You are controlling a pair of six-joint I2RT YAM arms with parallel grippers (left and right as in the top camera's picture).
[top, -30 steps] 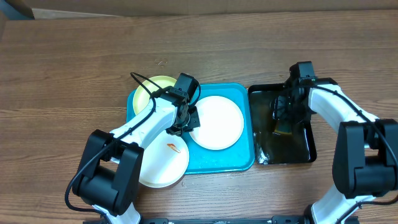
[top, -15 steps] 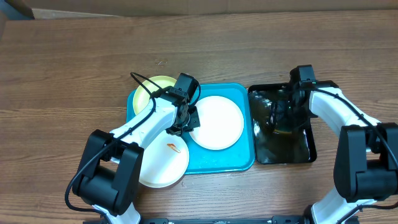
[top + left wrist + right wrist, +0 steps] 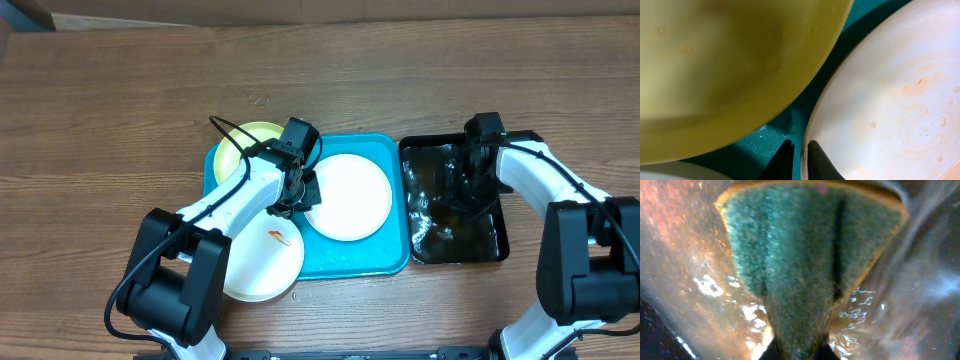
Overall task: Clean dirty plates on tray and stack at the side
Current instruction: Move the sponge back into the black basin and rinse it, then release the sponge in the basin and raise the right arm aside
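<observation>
From above, a large turquoise rectangular plastic tray [image 3: 385, 255] lies on the brown wooden worktop [image 3: 120, 90]. A round white plate [image 3: 350, 198] rests in the middle of the tray. A pale yellow-green round plate [image 3: 245, 150] sits at its far left corner. A second white plate [image 3: 255, 265], marked with an orange-red smear, overhangs the near left edge. The left pincer [image 3: 298, 197] is at the middle plate's left rim. The right pincer [image 3: 458, 190] is down in the small black rectangular tub [image 3: 495, 240] just right of the tray.

The left wrist view shows the two dark fingertips [image 3: 784, 165] nearly together, opening at the rim of the round white plate (faint orange rings show on its face), with the yellow-green plate just beside it.

The right wrist view shows the right pincer squeezed tight on a green scouring sponge [image 3: 805, 270] with a tan edge, and glinting water around it.
</observation>
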